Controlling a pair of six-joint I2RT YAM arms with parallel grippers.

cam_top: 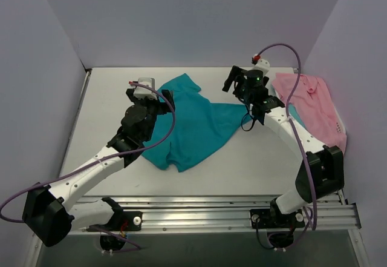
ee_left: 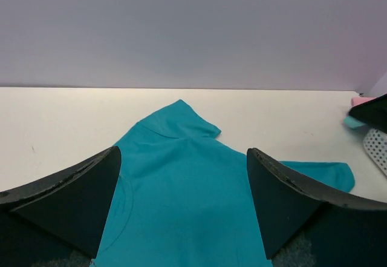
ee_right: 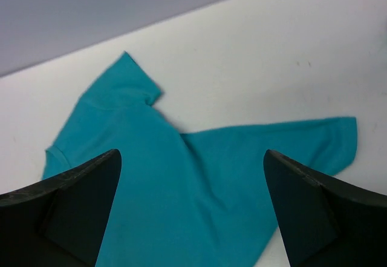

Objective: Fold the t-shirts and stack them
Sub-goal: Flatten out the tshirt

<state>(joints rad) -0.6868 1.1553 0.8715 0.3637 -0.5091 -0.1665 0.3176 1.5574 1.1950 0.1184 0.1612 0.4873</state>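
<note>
A teal t-shirt (cam_top: 193, 121) lies crumpled and partly spread on the white table, one sleeve pointing to the back. It also shows in the left wrist view (ee_left: 181, 176) and the right wrist view (ee_right: 181, 182). A pink collared shirt (cam_top: 314, 106) lies folded at the right edge, with a bit of another teal shirt (cam_top: 294, 113) showing under it. My left gripper (cam_top: 163, 97) hovers open over the teal shirt's left part, its jaws wide apart (ee_left: 181, 200). My right gripper (cam_top: 233, 82) hovers open and empty above the shirt's back right corner (ee_right: 192, 200).
Pale walls close the table in at the back and both sides. A metal rail (cam_top: 230, 209) with the arm bases runs along the near edge. The right arm (cam_top: 284, 125) reaches alongside the pink shirt.
</note>
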